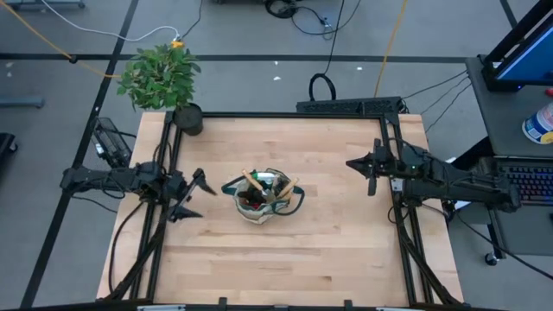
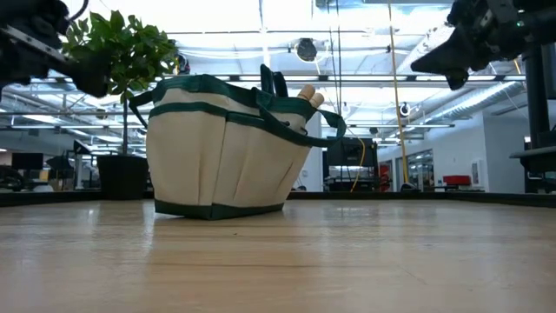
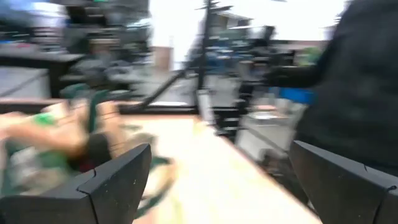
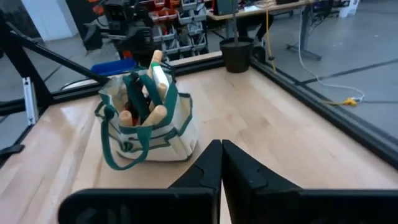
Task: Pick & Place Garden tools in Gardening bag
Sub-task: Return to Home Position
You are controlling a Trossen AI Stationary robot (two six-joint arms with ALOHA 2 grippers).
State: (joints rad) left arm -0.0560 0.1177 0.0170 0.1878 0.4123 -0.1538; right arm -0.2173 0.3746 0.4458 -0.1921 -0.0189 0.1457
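Left gripper (image 1: 200,199) is hovering just beside the gardening bag (image 1: 259,206) at its 9 o'clock, fingers spread apart, empty. Right gripper (image 1: 354,162) is hanging at 3 o'clock, fingers pressed together, well apart.

No word, number, brand or sign can be read in any view. The round beige canvas bag with dark green trim (image 2: 217,156) shows only plain panels, and whatever hangs or stands in the room behind the table is too small or too blurred to make out.
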